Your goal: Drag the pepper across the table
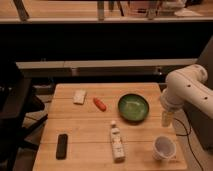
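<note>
The pepper is small, red-orange and tapered. It lies on the light wooden table, left of centre towards the back, between a white packet and the green bowl. My white arm reaches in from the right. My gripper hangs at the table's right edge, just right of the bowl and far from the pepper, holding nothing that I can see.
A green bowl stands right of the pepper. A white labelled bottle lies near the front. A clear cup stands at front right, a black device at front left, a white packet at back left.
</note>
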